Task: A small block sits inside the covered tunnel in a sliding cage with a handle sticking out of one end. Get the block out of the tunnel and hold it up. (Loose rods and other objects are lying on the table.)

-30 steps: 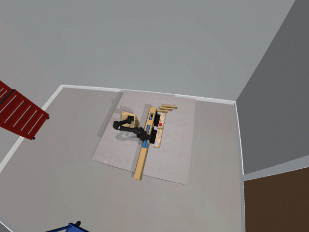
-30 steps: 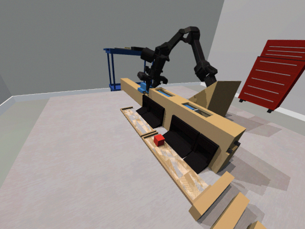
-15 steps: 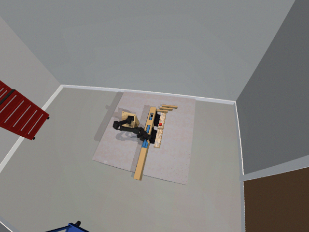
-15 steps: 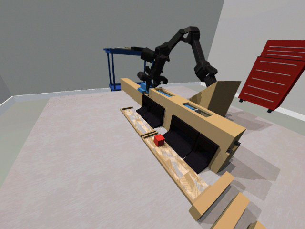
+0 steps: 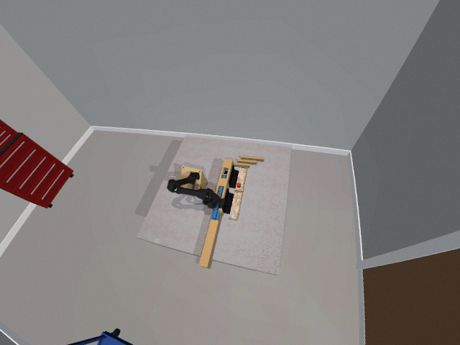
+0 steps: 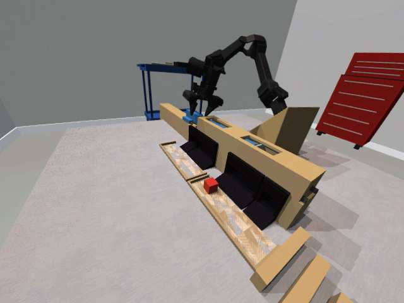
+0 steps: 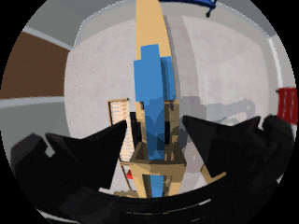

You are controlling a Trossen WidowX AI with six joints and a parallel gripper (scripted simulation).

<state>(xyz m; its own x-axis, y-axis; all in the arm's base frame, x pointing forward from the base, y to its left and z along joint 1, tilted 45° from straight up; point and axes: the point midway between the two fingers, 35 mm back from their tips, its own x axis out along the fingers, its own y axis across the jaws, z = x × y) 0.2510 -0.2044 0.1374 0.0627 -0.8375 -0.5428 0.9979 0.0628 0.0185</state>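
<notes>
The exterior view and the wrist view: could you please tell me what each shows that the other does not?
Only exterior: the black upper arm and the black tunnel-end fittings.
Only wrist: the brown wall section.
Both: the open black gripper, the small red cube and the red slatted cabinet.

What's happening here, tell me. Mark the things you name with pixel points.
A black robot arm holds its open hand [image 5: 220,205] [image 6: 199,113] [image 7: 155,121] just above the blue handle [image 5: 215,214] [image 6: 193,115] [image 7: 151,79] at one end of the wooden tunnel [image 5: 227,164] [image 6: 261,156] [image 7: 158,169], gripping nothing. A red block [image 5: 238,185] [image 6: 210,185] [image 7: 130,175] lies in a shallow tray [image 5: 244,174] [image 6: 225,221] beside the tunnel, not lifted.
</notes>
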